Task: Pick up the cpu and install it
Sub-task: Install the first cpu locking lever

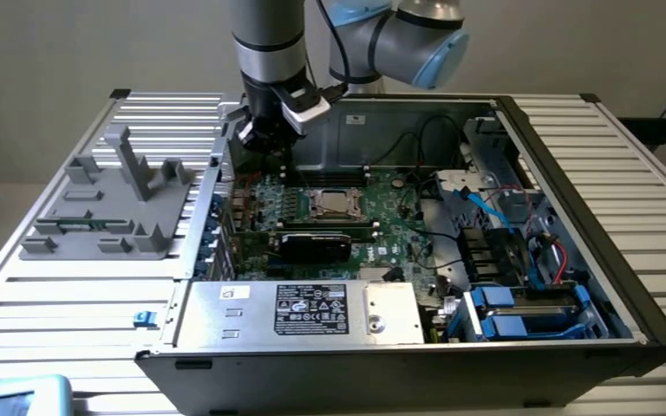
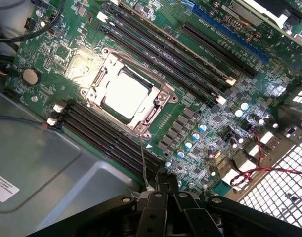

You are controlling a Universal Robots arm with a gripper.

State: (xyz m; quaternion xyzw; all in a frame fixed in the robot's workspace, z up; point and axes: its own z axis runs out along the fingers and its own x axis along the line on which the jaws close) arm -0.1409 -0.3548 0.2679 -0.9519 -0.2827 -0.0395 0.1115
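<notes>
One gripper, fingers together and empty, hangs upper left of the cpu, which looks already seated in its socket.

Glare washes out the top of the cpu; the arm is cut off by the exterior view's upper edge.

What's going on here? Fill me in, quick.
A robot arm is working inside an open PC case. Its gripper is shut, with nothing visible in it, and hangs above the motherboard near the case's back wall. The cpu already lies in the socket on the board, apart from the gripper.
</notes>
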